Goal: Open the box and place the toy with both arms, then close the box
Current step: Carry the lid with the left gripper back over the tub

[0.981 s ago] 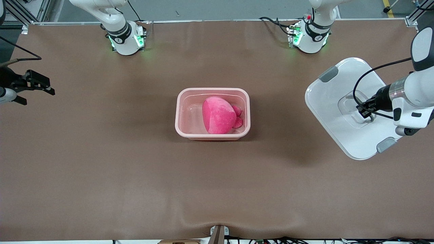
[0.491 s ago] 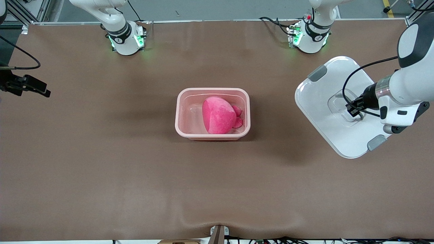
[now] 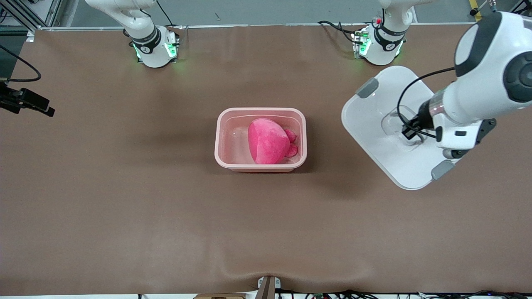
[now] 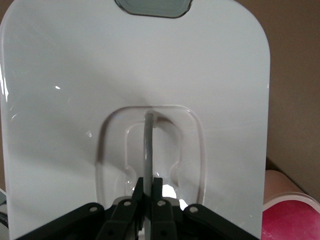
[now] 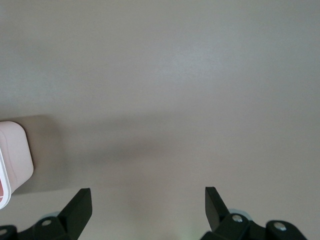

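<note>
One pinch point carries the whole lid [image 3: 388, 128]: the left gripper [image 3: 409, 132] has its fingers [image 4: 157, 192] pressed together on the thin clear handle [image 4: 148, 145] in the lid's recess, nothing else supporting it. The lid hangs under that grip, flat side up and skewed, in the air over the table's left-arm end. One grey clip [image 3: 367, 87] sits toward the bases from the grip, the other clip [image 3: 442, 170] toward the camera.

Out from the gripper, toward the table's middle: the box [image 3: 260, 139] stands open with the toy [image 3: 268, 140] already inside, lying toward the box end closest to the left gripper and bulging about to rim height. So my read is that only the closing is left.

Risks:
- The lid is yawed relative to the box. If it goes down like that, the corners miss the rim and it sits crooked.
- A thin handle in a narrow pinch can let the lid swing or pivot during the carry, so a fast move makes alignment worse.
- The plush may stand proud of the rim and hold the lid up or get trapped under it.
- The clips may not latch from a straight drop alone.

The right gripper [image 3: 31, 101] waits, fingers spread and empty, over the table's right-arm end, well apart from the box and in no position to steady it if the lid pushes it.
</note>
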You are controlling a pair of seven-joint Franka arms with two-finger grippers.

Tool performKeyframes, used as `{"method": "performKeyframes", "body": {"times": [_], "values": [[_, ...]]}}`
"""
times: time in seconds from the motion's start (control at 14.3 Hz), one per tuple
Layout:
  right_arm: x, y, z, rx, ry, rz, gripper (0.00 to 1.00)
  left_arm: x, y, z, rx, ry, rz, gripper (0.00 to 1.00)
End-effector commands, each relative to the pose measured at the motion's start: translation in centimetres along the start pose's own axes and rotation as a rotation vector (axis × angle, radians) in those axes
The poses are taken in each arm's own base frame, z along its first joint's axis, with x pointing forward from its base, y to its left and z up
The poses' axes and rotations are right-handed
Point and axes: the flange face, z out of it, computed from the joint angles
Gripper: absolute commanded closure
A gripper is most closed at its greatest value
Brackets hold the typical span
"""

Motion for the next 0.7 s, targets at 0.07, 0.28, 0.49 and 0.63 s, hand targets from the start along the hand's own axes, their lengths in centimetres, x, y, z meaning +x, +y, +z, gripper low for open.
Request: {"method": "performKeyframes", "body": {"times": [0.07, 0.28, 0.49, 0.63], "values": [[-0.8, 0.0, -0.1, 0.016, -0.018, 0.004, 0.0, -4.8, 3.6, 0.4, -0.032, -0.023, -0.085, 1.0], [-0.9, 0.1, 0.0, 0.016, -0.028, 0.006, 0.0, -9.3, 7.9, 2.4, -0.052, -0.02, -0.188, 1.0], [-1.2, 0.0, 0.3, 0.016, -0.055, 0.006, 0.0, -12.5, 11.2, 3.4, -0.125, -0.014, -0.307, 1.0], [-1.2, -0.3, 0.3, 0.015, -0.053, 0.0, 0.0, -14.1, 12.7, 3.9, -0.167, -0.02, -0.369, 1.0]]}}
